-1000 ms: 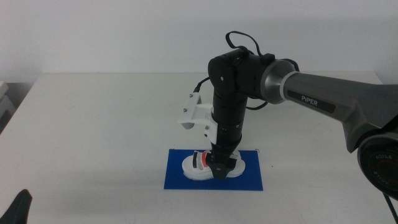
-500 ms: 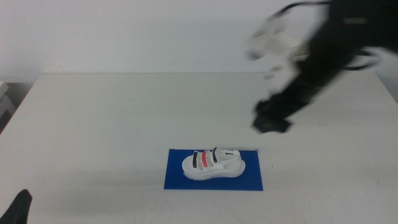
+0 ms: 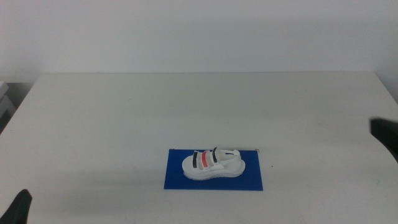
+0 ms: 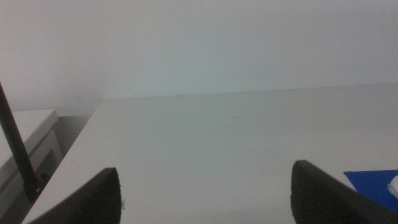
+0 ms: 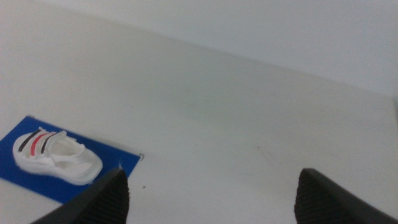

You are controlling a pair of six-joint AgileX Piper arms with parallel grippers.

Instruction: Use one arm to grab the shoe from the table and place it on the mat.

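Note:
The white shoe (image 3: 213,164) with black and red straps lies upright on the dark-blue mat (image 3: 177,178), near the front middle of the white table (image 3: 124,112). Nothing touches it. My right gripper (image 3: 385,132) shows only as a dark tip at the right edge of the middle view, far from the shoe. In the right wrist view its jaws (image 5: 212,176) stand wide apart and empty, with the shoe (image 5: 56,160) and mat (image 5: 127,163) off to one side. My left gripper (image 3: 18,208) waits at the bottom left corner. Its jaws (image 4: 205,171) are open and empty.
The left wrist view shows a corner of the mat (image 4: 373,182) and a white side unit (image 4: 25,143) beyond the table's left edge. A white wall stands behind the table.
The right arm let go of the shoe on the mat, lifted away up and to the right, and has withdrawn to the right edge. The shoe stays on the mat.

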